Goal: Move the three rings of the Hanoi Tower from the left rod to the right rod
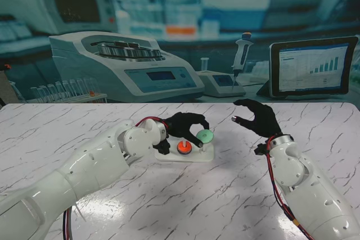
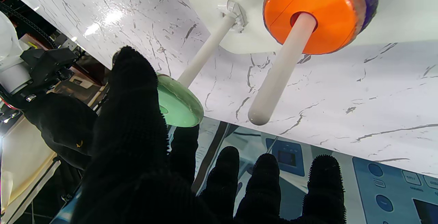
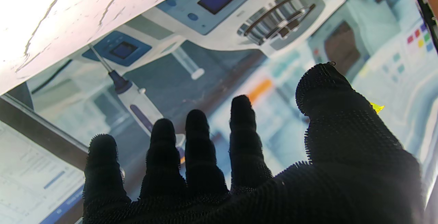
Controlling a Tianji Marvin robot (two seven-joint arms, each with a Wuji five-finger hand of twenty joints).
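Marbled surface [image 1: 236, 195]: left hand [image 1: 188, 125] pinches the green ring [image 1: 205, 135], seemingly above a rod [image 2: 202, 58]; right hand [image 1: 257, 117] hovers spread, empty.

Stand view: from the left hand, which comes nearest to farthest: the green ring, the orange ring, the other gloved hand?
1. Pale green plastic ring: held in the left hand's fingers.
2. Orange plastic ring: on its rod, just nearer to me.
3. Black-gloved right hand: well off to the right, raised.

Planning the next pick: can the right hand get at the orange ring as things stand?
Probably not cleanly. The left hand, shut on the green ring, hangs right beside the orange ring, on the side the open right hand would come from.
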